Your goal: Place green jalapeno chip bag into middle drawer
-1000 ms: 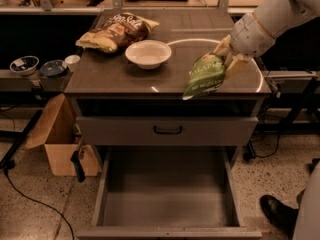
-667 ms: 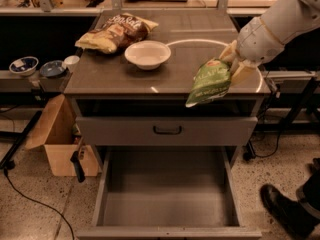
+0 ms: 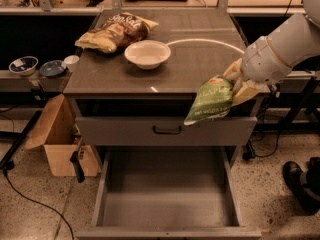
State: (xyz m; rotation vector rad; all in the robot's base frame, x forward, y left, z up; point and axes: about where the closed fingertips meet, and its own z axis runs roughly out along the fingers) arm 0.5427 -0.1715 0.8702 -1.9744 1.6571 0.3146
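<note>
The green jalapeno chip bag [image 3: 211, 102] hangs from my gripper [image 3: 236, 84], which is shut on its top edge. The bag is in the air at the cabinet's front right corner, in front of the closed grey drawer front with a dark handle [image 3: 167, 130]. Below it the middle drawer [image 3: 167, 194] is pulled out, a wide grey box with a bare flat floor. The bag is above the drawer's right rear part, tilted with its lower end to the left. My white arm [image 3: 280, 54] comes in from the upper right.
On the cabinet top stand a white bowl [image 3: 147, 53] and a brown-and-yellow chip bag [image 3: 115, 31]. A cardboard box [image 3: 60, 139] sits on the floor at the left, with bowls [image 3: 24, 64] on a low shelf. A dark shoe [image 3: 300, 179] is at the lower right.
My gripper has moved the green bag forward and down, from above the cabinet top's right edge to in front of the cabinet's front, over the open drawer.
</note>
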